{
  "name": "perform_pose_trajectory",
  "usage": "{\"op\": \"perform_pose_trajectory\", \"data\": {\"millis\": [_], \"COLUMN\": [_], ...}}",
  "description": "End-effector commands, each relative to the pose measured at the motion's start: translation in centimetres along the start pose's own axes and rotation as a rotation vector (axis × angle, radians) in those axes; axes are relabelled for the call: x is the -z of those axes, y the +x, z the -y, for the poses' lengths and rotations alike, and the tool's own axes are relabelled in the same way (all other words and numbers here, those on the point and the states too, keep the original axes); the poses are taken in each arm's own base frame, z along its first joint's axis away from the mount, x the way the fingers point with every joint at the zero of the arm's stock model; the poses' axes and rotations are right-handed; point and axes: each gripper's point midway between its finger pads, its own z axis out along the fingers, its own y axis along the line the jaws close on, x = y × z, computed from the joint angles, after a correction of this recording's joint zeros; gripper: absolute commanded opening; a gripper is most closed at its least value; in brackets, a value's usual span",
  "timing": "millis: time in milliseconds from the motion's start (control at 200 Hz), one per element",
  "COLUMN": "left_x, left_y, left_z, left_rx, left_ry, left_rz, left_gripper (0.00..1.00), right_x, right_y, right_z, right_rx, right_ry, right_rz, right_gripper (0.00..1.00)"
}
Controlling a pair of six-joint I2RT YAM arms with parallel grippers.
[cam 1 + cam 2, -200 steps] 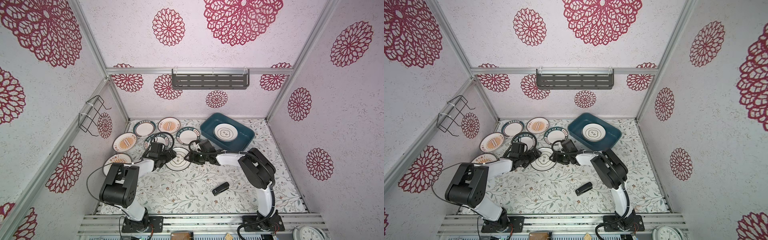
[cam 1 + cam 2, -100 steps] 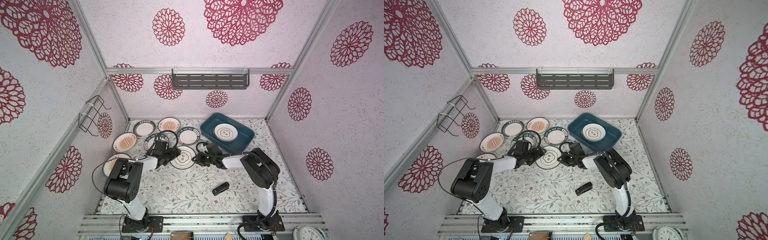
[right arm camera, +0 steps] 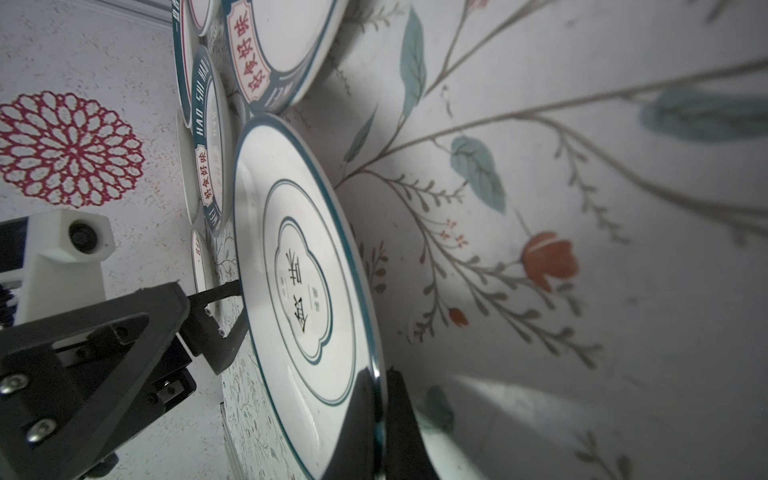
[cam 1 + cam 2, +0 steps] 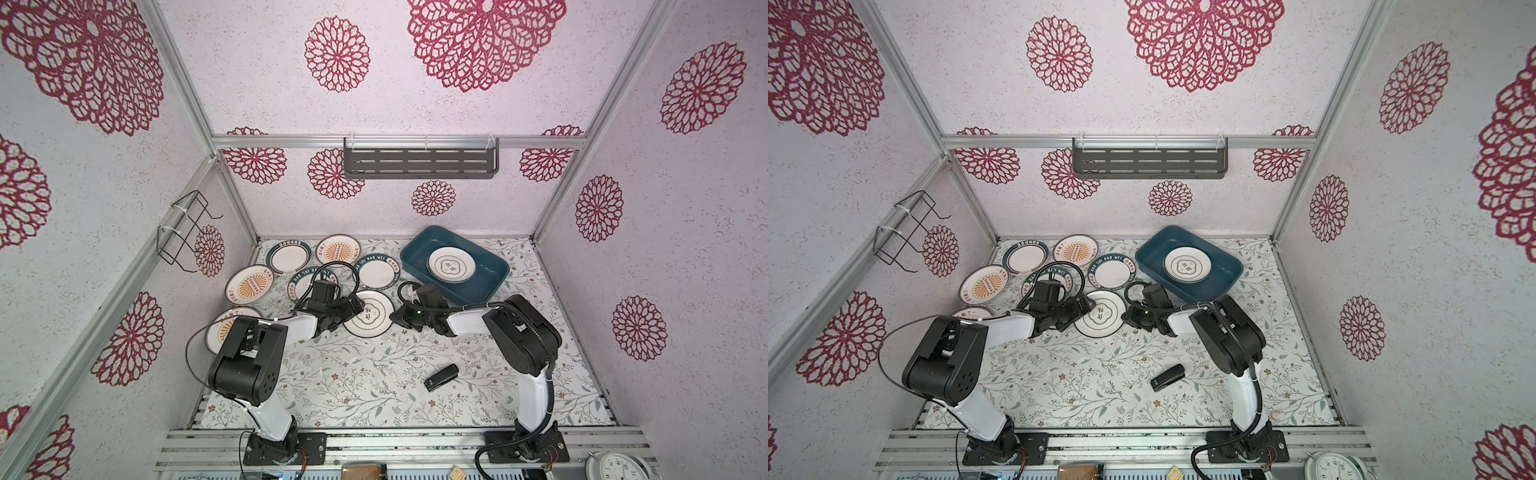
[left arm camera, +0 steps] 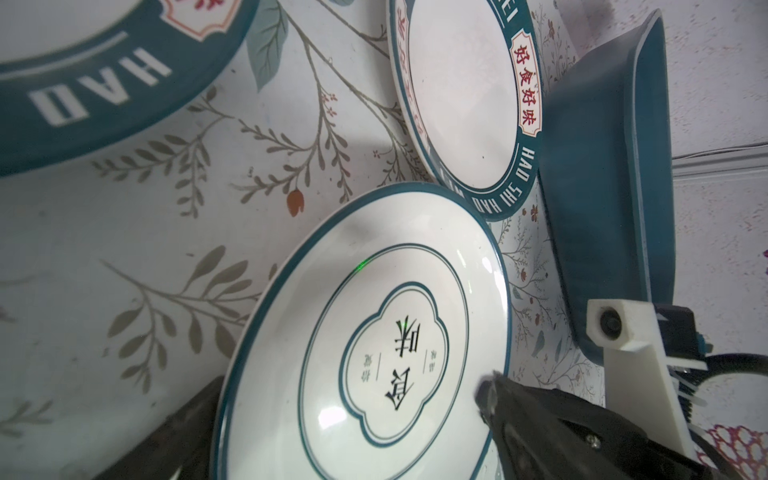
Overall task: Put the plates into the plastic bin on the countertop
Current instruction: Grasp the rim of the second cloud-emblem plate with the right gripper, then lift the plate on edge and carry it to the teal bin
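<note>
"What did you see from overhead?"

"In both top views the ringed plate point(image 4: 369, 319) point(image 4: 1100, 319), round white ceramic with thin dark rings, lay on the countertop point(image 4: 374, 374), a flat white surface printed with leafy vines. It was a little toward twelve o'clock of the middle. The black left gripper point(image 4: 352, 311) stood at its nine o'clock with jaws spread wide. The black right gripper point(image 4: 397, 323) sat at its three o'clock, pressed together on the rim."

"And the plastic bin?"

"The plastic bin point(image 4: 478, 291), a dark teal-blue rectangular tub, stood at the counter's one o'clock. A matching plate point(image 4: 451, 264) lay flat inside. A lettered plate point(image 4: 376, 272), round and white with a dark teal rim, lay at the ringed plate's twelve o'clock. A small black oblong object point(image 4: 441, 377) lay off at its five o'clock."

"From the left wrist?"

"The ringed plate point(image 5: 374, 353) lay between the left gripper's point(image 5: 351, 388) wide-apart fingers point(image 5: 540, 424). One tip hung over the rim, but I couldn't tell if it touched. The lettered plate point(image 5: 465, 95) lay just past it, near the bin's wall point(image 5: 602, 187)."

"And the right wrist?"

"The right gripper point(image 3: 380, 415) pinched the ringed plate point(image 3: 299, 270) at its near rim, one finger point(image 3: 405, 436) on each face. Across the plate, the left gripper point(image 3: 230, 324) stood open at the far rim."
</note>
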Motion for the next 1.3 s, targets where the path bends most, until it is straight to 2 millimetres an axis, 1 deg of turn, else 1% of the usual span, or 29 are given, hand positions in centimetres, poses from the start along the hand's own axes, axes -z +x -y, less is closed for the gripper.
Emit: {"op": "perform_pose_trajectory", "data": {"millis": [0, 80, 185, 295, 345, 490, 575, 721, 761, 876, 956, 1101, 1236, 1296], "left_x": [1.7, 2.7, 4.5, 6.4, 6.9, 7.4, 7.6, 7.6, 7.5, 8.0, 8.7, 10.1, 10.8, 10.8], "left_y": [-1.7, -2.4, -3.3, -4.4, -4.8, -5.0, -5.2, -5.7, -5.6, -5.6, -5.5, -5.0, -4.2, -3.8], "left_z": [1.3, 1.2, 1.8, 2.9, 3.6, 5.6, 7.0, 8.9, 9.3, 10.8, 12.4, 16.2, 18.8, 19.6], "left_rx": [-0.075, -0.106, -0.161, -0.215, -0.238, -0.248, -0.253, -0.274, -0.283, -0.316, -0.341, -0.421, -0.486, -0.498], "left_ry": [-0.012, -0.048, -0.071, -0.059, -0.041, 0.031, 0.086, 0.143, 0.146, 0.166, 0.203, 0.273, 0.322, 0.35], "left_rz": [0.063, 0.09, 0.124, 0.173, 0.188, 0.177, 0.195, 0.195, 0.19, 0.197, 0.2, 0.2, 0.194, 0.179], "left_gripper": [0.97, 0.97, 0.97, 0.97, 0.97, 0.97, 0.97, 0.97, 0.97, 0.97, 0.97, 0.97, 0.97, 0.97], "right_x": [1.3, 2.1, 3.5, 5.1, 5.6, 7.0, 8.0, 9.3, 9.8, 11.1, 12.1, 13.9, 15.8, 16.5], "right_y": [-0.7, -1.0, -1.6, -2.2, -2.4, -3.1, -3.4, -3.8, -4.1, -4.8, -5.5, -7.2, -9.0, -9.7], "right_z": [0.0, -0.8, -2.1, -3.5, -3.8, -4.8, -5.8, -6.1, -6.5, -7.1, -7.4, -8.3, -9.0, -9.2], "right_rx": [-0.01, 0.004, 0.028, 0.069, 0.083, 0.103, 0.127, 0.145, 0.152, 0.151, 0.144, 0.123, 0.116, 0.109], "right_ry": [0.03, 0.021, 0.014, 0.002, 0.005, -0.004, -0.03, -0.023, -0.032, -0.047, -0.064, -0.106, -0.146, -0.165], "right_rz": [0.029, 0.043, 0.073, 0.101, 0.104, 0.128, 0.143, 0.164, 0.174, 0.204, 0.231, 0.284, 0.337, 0.354], "right_gripper": [0.0, 0.0, 0.0, 0.0, 0.0, 0.0, 0.0, 0.0, 0.0, 0.0, 0.0, 0.0, 0.0, 0.0]}}
